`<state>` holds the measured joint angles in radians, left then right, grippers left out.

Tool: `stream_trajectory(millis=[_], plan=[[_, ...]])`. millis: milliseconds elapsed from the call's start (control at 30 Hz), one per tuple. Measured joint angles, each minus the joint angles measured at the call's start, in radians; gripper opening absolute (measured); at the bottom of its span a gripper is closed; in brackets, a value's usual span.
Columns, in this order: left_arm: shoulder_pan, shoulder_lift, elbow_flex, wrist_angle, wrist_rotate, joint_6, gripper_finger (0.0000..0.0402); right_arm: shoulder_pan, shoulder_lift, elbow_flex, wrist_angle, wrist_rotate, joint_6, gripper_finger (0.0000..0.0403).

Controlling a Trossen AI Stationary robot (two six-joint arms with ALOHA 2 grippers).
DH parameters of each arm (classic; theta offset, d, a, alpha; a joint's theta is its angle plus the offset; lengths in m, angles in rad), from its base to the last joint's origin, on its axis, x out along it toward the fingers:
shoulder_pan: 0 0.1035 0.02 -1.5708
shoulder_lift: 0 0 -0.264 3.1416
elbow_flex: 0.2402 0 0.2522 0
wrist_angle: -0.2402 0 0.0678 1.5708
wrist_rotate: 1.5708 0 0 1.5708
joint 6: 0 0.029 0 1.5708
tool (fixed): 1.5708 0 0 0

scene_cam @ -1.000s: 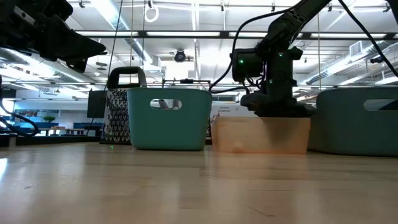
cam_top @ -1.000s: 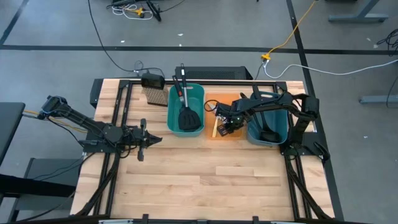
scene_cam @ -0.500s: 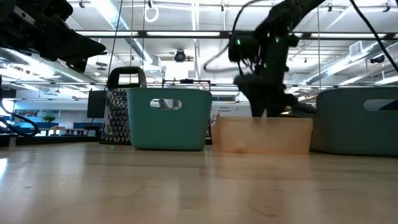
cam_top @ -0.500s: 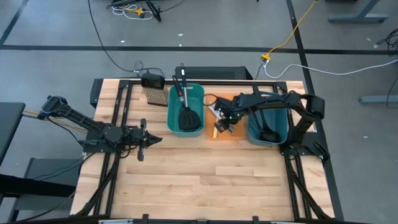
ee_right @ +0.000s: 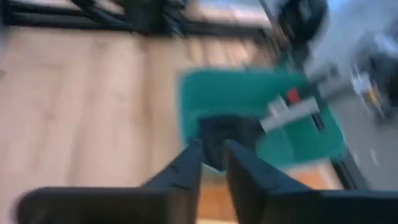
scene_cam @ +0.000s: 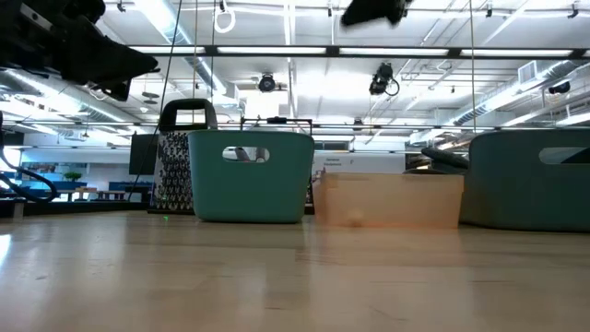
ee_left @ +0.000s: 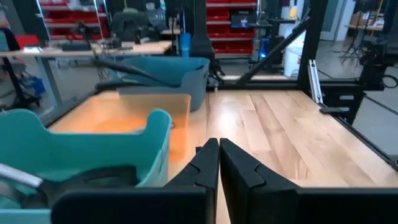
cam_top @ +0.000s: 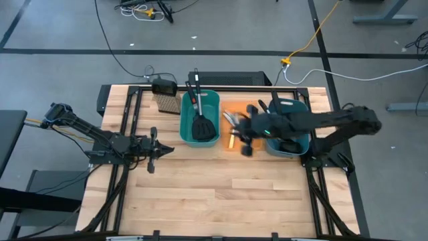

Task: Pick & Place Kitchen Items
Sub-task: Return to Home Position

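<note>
My right gripper point(cam_top: 245, 142) hangs high over the near side of the orange bin point(cam_top: 250, 106), open, with nothing between its fingers point(ee_right: 212, 149). In that bin lie a yellow-handled knife point(cam_top: 231, 139) and silver knives point(cam_top: 232, 118). The left teal bin point(cam_top: 186, 120) holds black slotted spatulas point(cam_top: 203, 124), their handles leaning on its far rim. A black ladle point(cam_top: 289, 144) lies in the right teal bin point(cam_top: 301, 127). My left gripper point(cam_top: 155, 148) waits shut above the table, left of the bins.
A box grater with a black top point(cam_top: 165, 100) stands at the far edge beside the left teal bin. The three bins line the far half of the table. Bare wood point(cam_top: 221, 194) fills the near half.
My right gripper has risen out of the orange bin, quickly, to the top of the low view, and has come a little left and toward the table's far edge while rolling. The bins and what lies in them have stayed put.
</note>
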<state>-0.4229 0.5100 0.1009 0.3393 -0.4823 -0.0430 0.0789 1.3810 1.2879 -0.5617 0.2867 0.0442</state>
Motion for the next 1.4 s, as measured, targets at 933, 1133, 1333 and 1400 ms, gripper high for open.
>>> stream_trajectory(millis=[933,1133,1333,1400], plan=[[0.049,-0.391,0.151,-0.414,-0.214,0.235,0.0002,0.048,-1.098,-0.781,0.516,-0.243,-0.210,0.0005],[0.075,-0.507,0.120,-0.420,-0.096,0.211,0.0001,0.014,-1.287,-0.883,0.526,-0.270,-0.171,0.0004],[0.086,-0.478,0.045,-0.351,-0.078,0.185,0.0001,-0.011,-1.365,-1.018,0.648,-0.255,-0.108,0.0004],[0.094,-0.479,-0.002,-0.268,-0.074,0.196,0.0001,-0.024,-1.368,-1.052,0.673,-0.260,-0.112,0.0004]])
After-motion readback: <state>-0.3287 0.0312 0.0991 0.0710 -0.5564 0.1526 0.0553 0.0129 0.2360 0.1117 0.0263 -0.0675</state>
